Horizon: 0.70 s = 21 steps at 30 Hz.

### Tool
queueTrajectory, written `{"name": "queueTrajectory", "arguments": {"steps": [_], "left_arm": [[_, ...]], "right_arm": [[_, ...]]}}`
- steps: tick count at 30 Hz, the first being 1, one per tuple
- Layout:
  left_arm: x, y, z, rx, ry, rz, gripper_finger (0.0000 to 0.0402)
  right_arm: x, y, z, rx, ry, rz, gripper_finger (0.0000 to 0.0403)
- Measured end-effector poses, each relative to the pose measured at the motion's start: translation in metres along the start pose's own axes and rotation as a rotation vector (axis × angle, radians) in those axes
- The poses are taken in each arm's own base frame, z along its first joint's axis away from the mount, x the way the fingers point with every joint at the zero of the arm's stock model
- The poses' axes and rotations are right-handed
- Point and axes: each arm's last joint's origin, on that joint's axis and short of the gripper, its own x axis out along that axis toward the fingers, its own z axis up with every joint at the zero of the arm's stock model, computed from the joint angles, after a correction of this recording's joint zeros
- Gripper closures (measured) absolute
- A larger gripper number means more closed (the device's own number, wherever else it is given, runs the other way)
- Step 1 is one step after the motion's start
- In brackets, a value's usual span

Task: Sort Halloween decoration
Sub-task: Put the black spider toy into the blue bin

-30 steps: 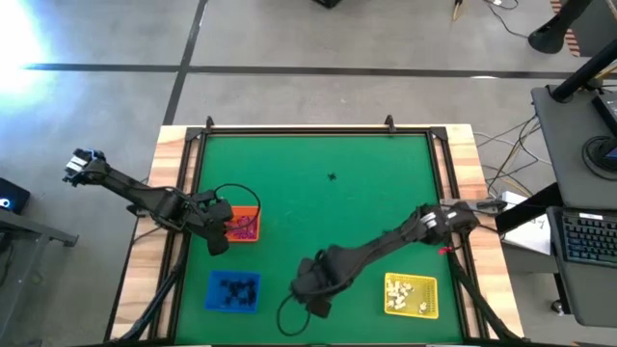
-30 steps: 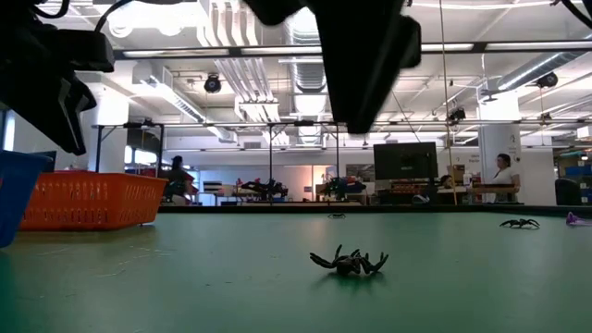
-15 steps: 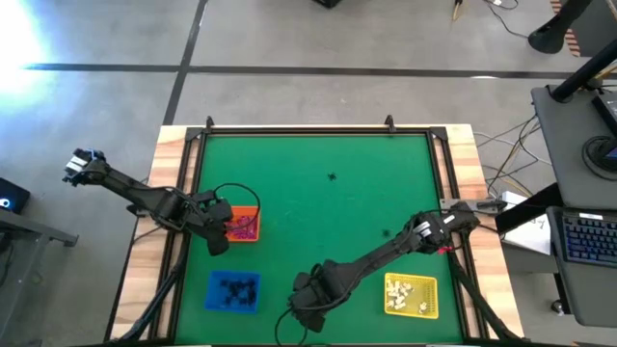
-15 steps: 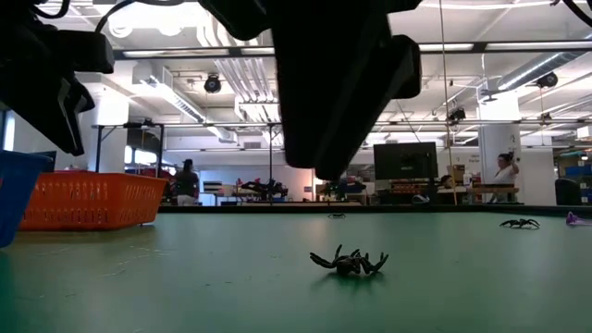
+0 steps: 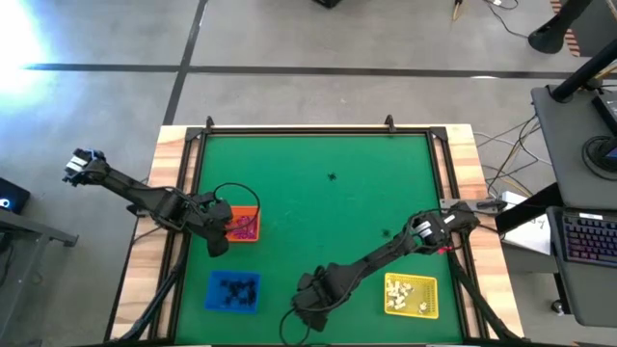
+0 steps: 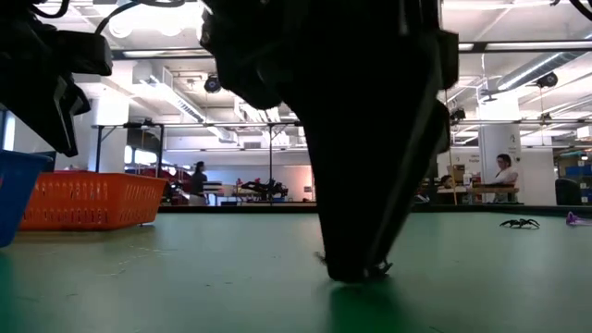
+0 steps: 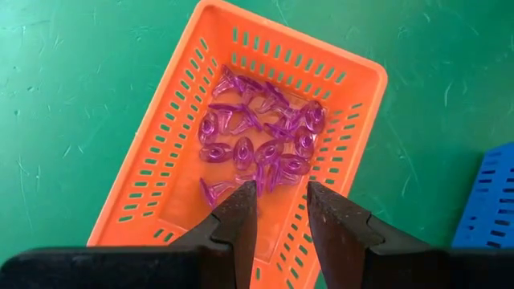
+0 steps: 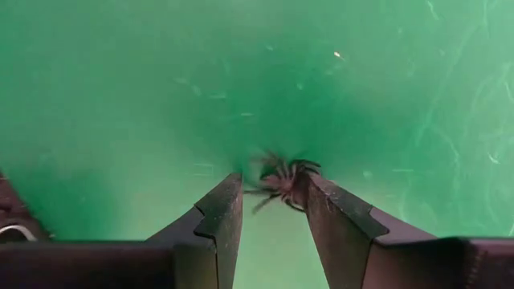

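Low at centre frame, the right gripper [image 8: 271, 210] is spread narrowly around a black spider [image 8: 281, 180], seemingly not yet clamped. The left gripper [image 7: 280, 210], narrowly parted and empty, is held over the orange tray [image 7: 161, 168].

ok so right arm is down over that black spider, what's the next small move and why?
Probably close the right tool on the black spider. Its fingers stand open with the spider between their tips, right at the green mat, so it looks lined up. The left tool waits open over the orange tray.

A spider [image 8: 281, 181] lies on the mat [image 5: 318, 183] between the right hand [image 8: 273, 201] fingers — trinkets [image 7: 257, 144] fill the tray [image 7: 161, 168].
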Motion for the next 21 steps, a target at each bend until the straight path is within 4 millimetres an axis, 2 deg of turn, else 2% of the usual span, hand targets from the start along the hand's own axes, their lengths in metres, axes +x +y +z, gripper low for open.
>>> {"name": "queueTrajectory", "arguments": {"steps": [7, 16, 21], "left_arm": [[0.000, 0.000, 0.000, -0.001, -0.001, -0.001, 0.0307], [0.000, 0.000, 0.000, -0.006, -0.004, -0.003, 0.0307], [0.000, 0.000, 0.000, -0.006, -0.004, -0.003, 0.0307]], "right_arm": [[0.012, -0.010, 0.004, 0.022, 0.012, 0.019, 0.0280], [0.029, -0.029, 0.008, 0.129, 0.053, 0.003, 0.0366], [0.021, -0.026, 0.012, 0.099, 0.061, 0.026, 0.0391]]}}
